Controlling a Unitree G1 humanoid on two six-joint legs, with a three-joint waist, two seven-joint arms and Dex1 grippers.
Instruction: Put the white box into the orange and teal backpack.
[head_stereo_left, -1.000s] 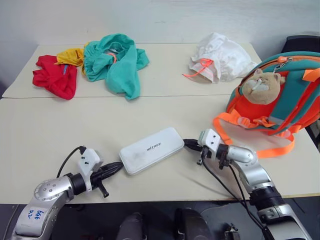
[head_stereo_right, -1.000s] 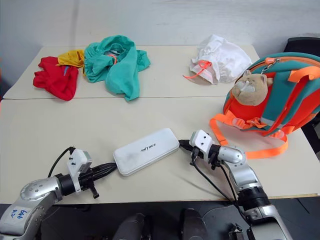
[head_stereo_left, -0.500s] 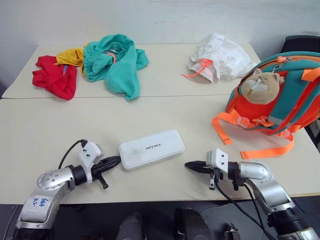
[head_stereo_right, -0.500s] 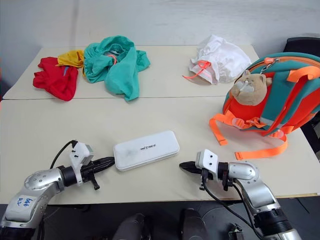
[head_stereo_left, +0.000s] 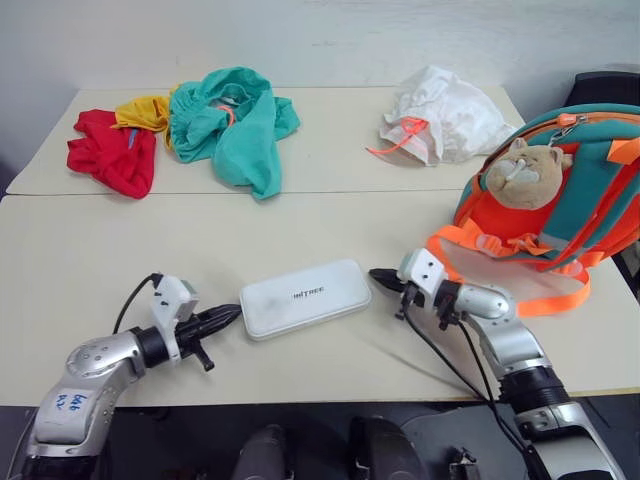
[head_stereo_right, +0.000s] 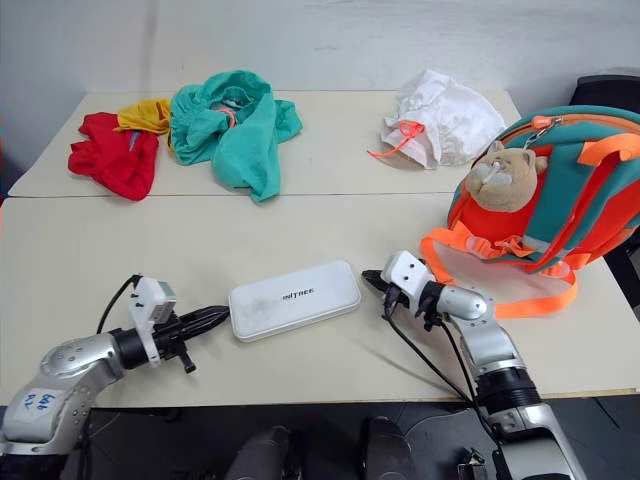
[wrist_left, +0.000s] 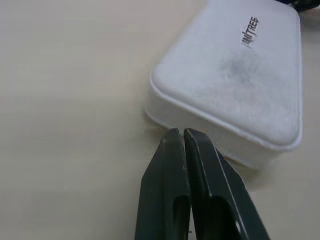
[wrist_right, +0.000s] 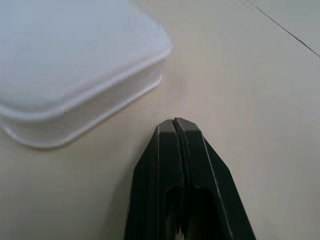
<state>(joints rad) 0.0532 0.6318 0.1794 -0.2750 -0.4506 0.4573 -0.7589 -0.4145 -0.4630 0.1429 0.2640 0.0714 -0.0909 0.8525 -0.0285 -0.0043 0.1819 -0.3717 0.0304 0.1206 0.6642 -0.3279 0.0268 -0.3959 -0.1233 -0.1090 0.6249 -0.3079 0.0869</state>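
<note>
The white box (head_stereo_left: 304, 297) lies flat near the desk's front edge, flanked by both pincers; the left gripper (head_stereo_left: 232, 316) meets its short end with fingers pressed together, the right gripper (head_stereo_left: 381, 277) – likewise closed – sits just off the opposite end, seemingly to squeeze it between them; the orange and teal backpack (head_stereo_left: 560, 195) waits at the right edge.

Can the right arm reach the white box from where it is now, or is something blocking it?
Probably yes. The right end effector, shut, sits just off the white box, with only bare table between.
</note>
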